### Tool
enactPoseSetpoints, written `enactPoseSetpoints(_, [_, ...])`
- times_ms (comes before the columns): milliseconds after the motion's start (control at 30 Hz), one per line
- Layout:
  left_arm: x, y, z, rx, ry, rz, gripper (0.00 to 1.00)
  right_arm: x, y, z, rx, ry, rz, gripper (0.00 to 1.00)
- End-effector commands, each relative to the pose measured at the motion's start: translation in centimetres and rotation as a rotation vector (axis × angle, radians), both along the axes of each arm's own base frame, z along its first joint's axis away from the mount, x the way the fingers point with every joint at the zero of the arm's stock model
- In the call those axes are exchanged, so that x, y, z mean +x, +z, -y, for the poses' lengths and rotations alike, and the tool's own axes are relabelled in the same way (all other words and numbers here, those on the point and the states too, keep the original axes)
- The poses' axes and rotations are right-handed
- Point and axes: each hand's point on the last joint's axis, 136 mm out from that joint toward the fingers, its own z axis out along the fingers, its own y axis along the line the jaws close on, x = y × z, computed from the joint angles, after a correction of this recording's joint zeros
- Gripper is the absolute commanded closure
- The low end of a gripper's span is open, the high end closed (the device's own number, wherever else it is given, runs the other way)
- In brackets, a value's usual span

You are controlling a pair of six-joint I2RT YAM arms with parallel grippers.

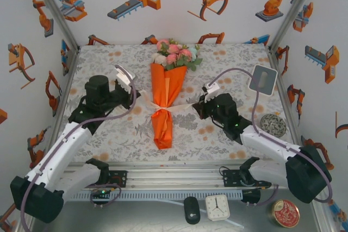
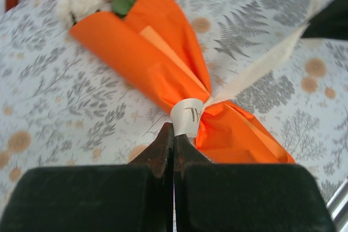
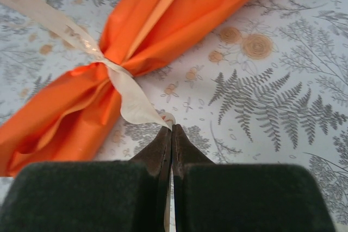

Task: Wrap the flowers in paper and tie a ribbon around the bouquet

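Note:
The bouquet lies lengthwise in the middle of the table. Its pink and white flowers (image 1: pixel 175 54) point to the far side, and the orange paper (image 1: pixel 165 99) tapers toward me. A cream ribbon (image 1: pixel 163 107) circles the paper's pinched waist. My left gripper (image 1: pixel 135 95) is just left of that waist, shut on one end of the ribbon (image 2: pixel 187 117); a stretch of ribbon runs from its jaws (image 2: pixel 174 132) to the loop. My right gripper (image 1: pixel 199 104) is just right of the waist. It (image 3: pixel 172 129) is shut on the other end of the ribbon (image 3: pixel 130 99), which curls up from the tie.
A white card on a stand (image 1: pixel 265 80) and a round metal disc (image 1: pixel 273 125) sit at the right side of the patterned cloth (image 1: pixel 109 129). Beyond the near rail lie a black mouse (image 1: pixel 191 210), a small clock (image 1: pixel 217 207) and a red tin (image 1: pixel 285 213).

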Motion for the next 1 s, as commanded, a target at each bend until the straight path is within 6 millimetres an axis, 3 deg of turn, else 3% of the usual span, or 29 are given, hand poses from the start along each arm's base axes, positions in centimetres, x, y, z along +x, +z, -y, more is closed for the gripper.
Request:
enactPoseSetpoints(0, [0.4,-1.0,1.2,0.111,-0.033,0.11,1.0,-0.3,3.0,-2.1,0.122,0.079,-0.051,1.0])
enactPoseSetpoints(67, [2.0,-2.1,0.4,0.144,0.063,0.114,1.0,-0.1,3.3,-2.4,0.136,0.083,-0.063,1.0])
enactPoseSetpoints(100, [3.3,-3.0,-0.8,0.188,0.157,0.099,0.94,0.1,3.1,-2.3,0.133,0.068,-0.065,1.0])
enactPoseSetpoints(167, [5.7,-5.7,-4.8,0.346,0.404,0.029,0.93,0.5,2.6,-1.6,0.111,0.026,-0.059,1.0])
enactPoseSetpoints(233, [6.7,-7.8,-7.6,0.473,0.556,-0.027,0.93,0.7,2.1,-1.0,0.088,-0.001,-0.056,1.0])
enactPoseSetpoints(367, [7.3,-10.1,-7.8,0.443,0.603,-0.109,0.79,0.8,1.6,-0.4,0.054,-0.023,-0.047,1.0])
enactPoseSetpoints(467, [8.0,-11.4,-9.4,0.397,0.684,-0.213,0.58,0.7,1.6,-0.4,0.041,-0.014,-0.05,1.0])
enactPoseSetpoints(600, [8.2,-12.2,-12.4,0.413,0.798,-0.314,0.54,0.7,1.6,-0.3,0.025,-0.015,-0.039,1.0])
enactPoseSetpoints(833, [8.5,-14.8,-12.4,0.216,0.816,-0.646,0.56,1.1,0.9,-0.6,0.013,-0.006,-0.047,1.0])
enactPoseSetpoints(900, [8.4,-15.9,-12.5,0.219,0.83,-0.671,0.56,1.2,0.8,-0.6,0.011,-0.004,-0.049,1.0])
enactPoseSetpoints(967, [8.7,-16.9,-11.4,0.182,0.772,-0.686,0.56,1.1,0.8,-0.7,0.007,0.003,-0.046,1.0])
